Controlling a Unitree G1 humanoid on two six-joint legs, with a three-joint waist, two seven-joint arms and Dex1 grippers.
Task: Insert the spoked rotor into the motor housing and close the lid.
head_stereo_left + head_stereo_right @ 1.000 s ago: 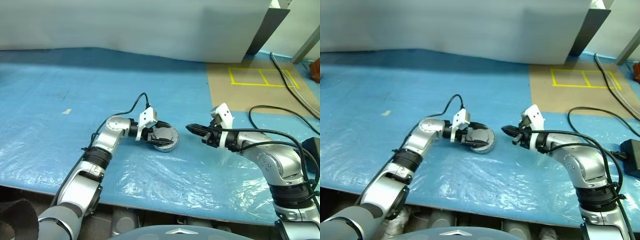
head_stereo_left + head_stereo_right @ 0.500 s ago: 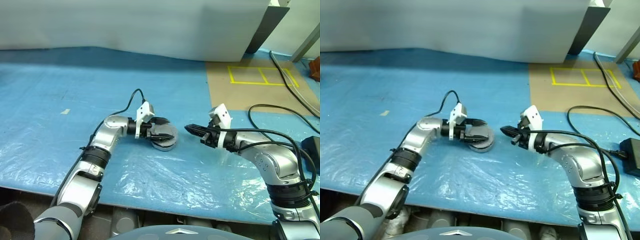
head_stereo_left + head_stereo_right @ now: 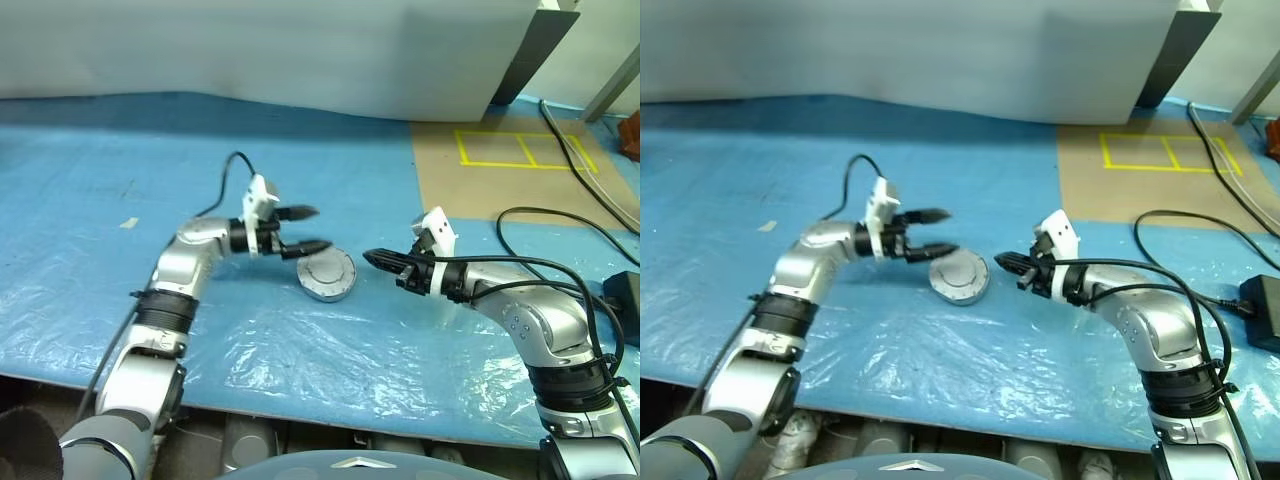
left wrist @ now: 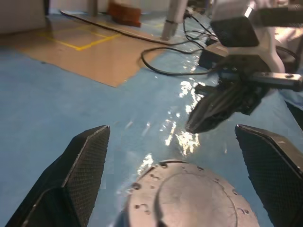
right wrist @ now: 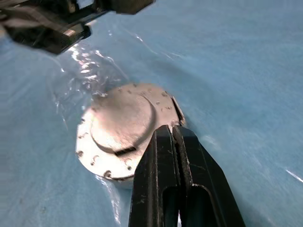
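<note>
The lid (image 3: 326,275) lies mid-sheet with bare blue sheet (image 3: 100,180) all round it. The left gripper (image 3: 305,228) hangs open just beside it towards the left edge; the right gripper (image 3: 372,258), shut, flanks the other side.

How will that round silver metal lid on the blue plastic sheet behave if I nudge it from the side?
The round silver metal lid looks rigid and dense, so probably heavy for its size. Lying flat, it should slide, not roll or tip. The glossy blue plastic sheet may wrinkle and drag along.

No legible text or labels
</note>
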